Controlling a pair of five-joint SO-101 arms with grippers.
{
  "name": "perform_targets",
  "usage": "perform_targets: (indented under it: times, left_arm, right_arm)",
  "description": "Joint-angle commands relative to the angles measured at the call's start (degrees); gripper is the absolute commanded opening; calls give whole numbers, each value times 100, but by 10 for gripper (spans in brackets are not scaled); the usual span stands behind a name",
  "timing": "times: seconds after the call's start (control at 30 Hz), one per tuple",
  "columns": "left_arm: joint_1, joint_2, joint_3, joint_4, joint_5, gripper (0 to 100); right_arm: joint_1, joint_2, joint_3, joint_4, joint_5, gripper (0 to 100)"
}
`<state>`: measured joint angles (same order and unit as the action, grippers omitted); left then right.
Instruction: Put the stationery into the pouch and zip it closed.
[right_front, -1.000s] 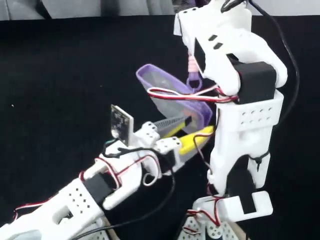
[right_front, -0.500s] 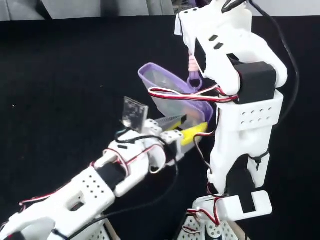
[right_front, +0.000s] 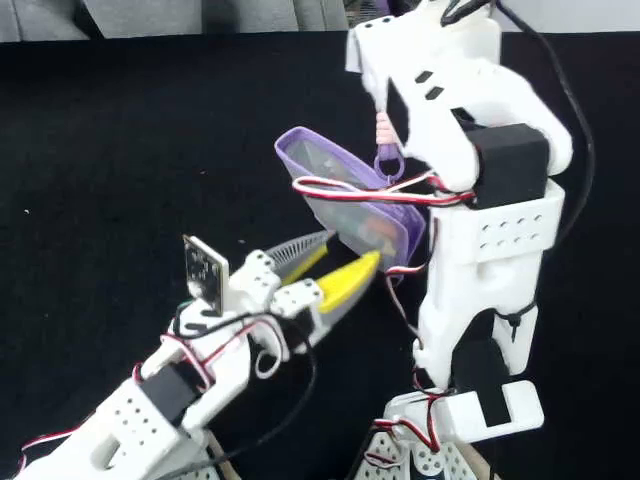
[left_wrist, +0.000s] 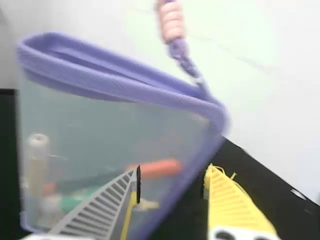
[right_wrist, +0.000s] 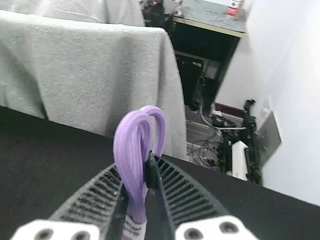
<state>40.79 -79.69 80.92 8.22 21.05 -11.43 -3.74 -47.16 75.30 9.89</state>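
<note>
Left claw (right_front: 347, 253): part open, empty, just below the pouch (right_front: 352, 205). Pouch: hangs in mid-air with pens (left_wrist: 155, 169) inside. It is likely light, limp and apt to swing, so best gripped at its corded rim (left_wrist: 115, 82). Right claw (right_wrist: 149, 166): above the pouch, pinching its loop (right_wrist: 134, 142).

The high camera looks down over the table (right_front: 120, 130) from nearby. The left wrist camera sights along the left gripper (left_wrist: 173, 172), nearly against the pouch (left_wrist: 100, 135), which the high view shares. The right wrist camera looks along the right gripper (right_wrist: 137, 167), seemingly level, into the room (right_wrist: 210, 75).
</note>
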Motion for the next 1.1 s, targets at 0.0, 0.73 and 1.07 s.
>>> perform_targets:
  times: [0.0, 0.73, 1.07]
  left_arm:
    - [514, -466, -673, 334, 281, 220]
    - [1745, 3191, -1578, -2541, -835, 220]
    - [892, 4747, -2246, -3578, -967, 220]
  right_arm:
    - [-246, -163, 4, -158, 9, 11]
    - [-123, -207, -92, -193, 290, 11]
    - [273, -215, -470, 88, 290, 11]
